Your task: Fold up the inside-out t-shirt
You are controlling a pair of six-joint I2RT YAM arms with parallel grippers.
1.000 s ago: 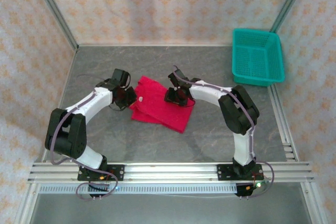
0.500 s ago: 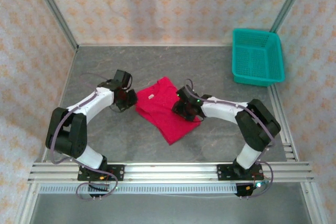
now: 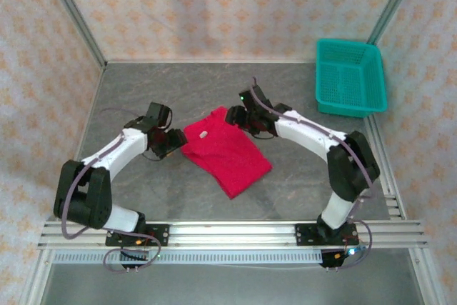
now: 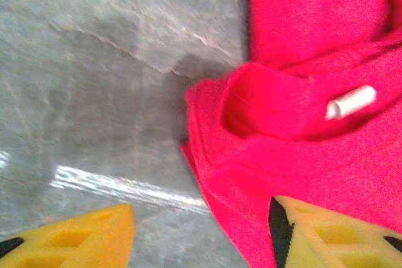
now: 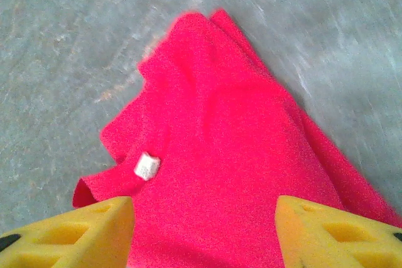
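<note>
The red inside-out t-shirt (image 3: 227, 153) lies as a folded, slanted bundle on the grey table between the two arms, its small white tag (image 3: 203, 134) facing up. My left gripper (image 3: 171, 142) is at the shirt's left edge. In the left wrist view the left gripper (image 4: 201, 243) is open, and the cloth's edge (image 4: 251, 174) runs between the yellow fingers (image 4: 75, 240). My right gripper (image 3: 235, 118) hovers at the shirt's far corner. In the right wrist view the right gripper (image 5: 204, 236) is open above the cloth (image 5: 232, 149), with the tag (image 5: 146, 166) to the left.
A teal mesh basket (image 3: 350, 76) stands at the back right near the metal frame post. Patterned walls close in the back and sides. Bare grey table (image 3: 150, 98) lies behind and in front of the shirt.
The left gripper has opened and let go of the shirt's left edge. The right gripper moved from the shirt's near right side to its far corner and opened wider. The shirt lies flatter.
</note>
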